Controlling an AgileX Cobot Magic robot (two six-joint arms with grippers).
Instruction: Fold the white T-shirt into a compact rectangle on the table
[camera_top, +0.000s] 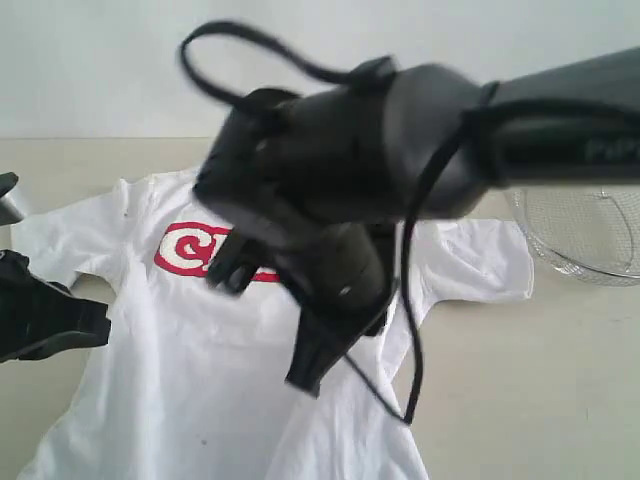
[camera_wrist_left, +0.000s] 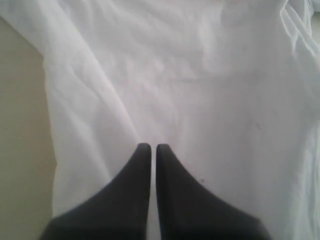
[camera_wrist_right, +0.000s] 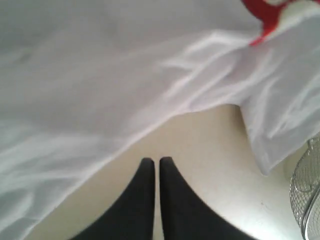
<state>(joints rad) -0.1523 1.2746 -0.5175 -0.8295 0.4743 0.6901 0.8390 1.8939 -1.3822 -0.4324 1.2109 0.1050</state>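
White T-shirt (camera_top: 200, 360): spread flat, print up, on the tabletop (camera_top: 520, 380).
Left jaws: pressed together, empty, over the shirt.
Right jaws: pressed together, seemingly empty (blurred), beside the shirt's edge.
Risk: if you descend like this, you only push and wrinkle the cloth.

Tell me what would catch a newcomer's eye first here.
A black robot arm, blurred, looms across the middle of the exterior view. Beneath it the white T-shirt with red lettering lies spread on the pale beige table, a wire mesh basket at the right edge.
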